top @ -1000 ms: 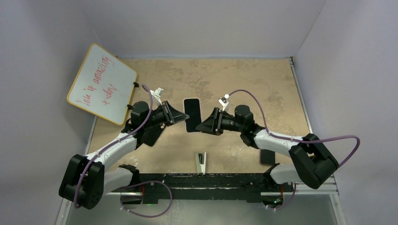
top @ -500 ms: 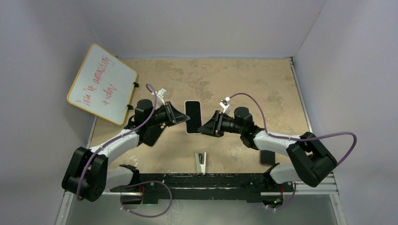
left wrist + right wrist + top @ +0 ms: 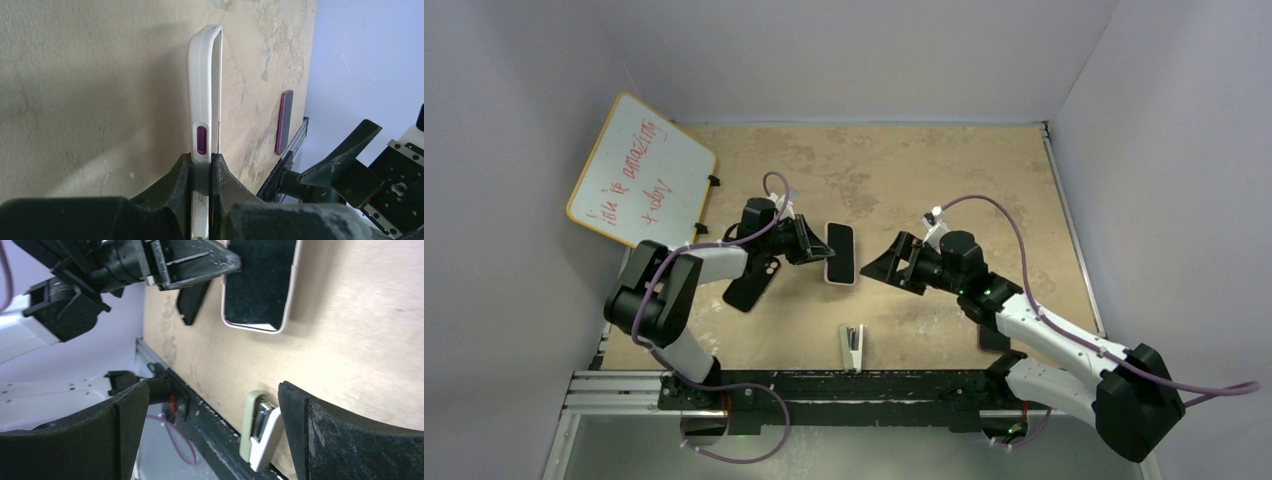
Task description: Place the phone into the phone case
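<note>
The white phone case (image 3: 842, 254) is held a little above the table, its dark screen side up. My left gripper (image 3: 821, 251) is shut on its left edge. The left wrist view shows the case (image 3: 202, 85) edge-on between the shut fingers (image 3: 177, 182). The phone's purple side button (image 3: 201, 140) shows through a cutout, so the phone sits inside. My right gripper (image 3: 879, 268) stands open just right of the case, apart from it. In the right wrist view the phone's dark face (image 3: 260, 282) lies beyond my wide-open right gripper (image 3: 212, 390).
A black phone-shaped slab (image 3: 752, 282) lies under the left arm. A dark purple one (image 3: 993, 335) lies near the right arm's base. A white stapler (image 3: 851, 346) sits by the front rail, and a whiteboard (image 3: 639, 178) leans at the far left.
The right gripper has opened wide and drawn back to the right, away from the case. The left arm has swung, carrying the case down toward the table, still gripped.
</note>
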Action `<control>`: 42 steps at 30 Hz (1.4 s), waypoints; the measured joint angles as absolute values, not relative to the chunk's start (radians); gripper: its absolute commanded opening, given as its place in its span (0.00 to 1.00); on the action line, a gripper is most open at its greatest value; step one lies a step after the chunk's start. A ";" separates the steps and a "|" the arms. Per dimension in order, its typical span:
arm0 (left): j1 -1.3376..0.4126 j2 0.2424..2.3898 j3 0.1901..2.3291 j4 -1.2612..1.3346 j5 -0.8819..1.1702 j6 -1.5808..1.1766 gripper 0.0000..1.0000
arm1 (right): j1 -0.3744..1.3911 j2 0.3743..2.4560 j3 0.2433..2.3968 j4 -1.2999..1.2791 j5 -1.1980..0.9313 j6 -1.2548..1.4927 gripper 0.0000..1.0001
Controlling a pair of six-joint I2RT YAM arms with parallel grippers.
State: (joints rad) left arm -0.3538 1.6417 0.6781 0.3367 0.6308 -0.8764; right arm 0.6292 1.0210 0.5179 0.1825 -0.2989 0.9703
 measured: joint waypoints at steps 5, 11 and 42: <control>-0.354 1.729 0.734 0.326 0.632 -0.858 0.15 | 0.629 0.988 0.523 0.056 -0.221 0.940 0.99; -0.354 1.773 0.778 0.229 0.611 -0.800 0.42 | 0.629 0.987 0.550 -0.065 -0.151 0.923 0.99; -0.356 1.308 0.868 -0.480 0.431 -0.332 0.86 | 0.298 1.138 0.723 -0.762 0.465 1.073 0.99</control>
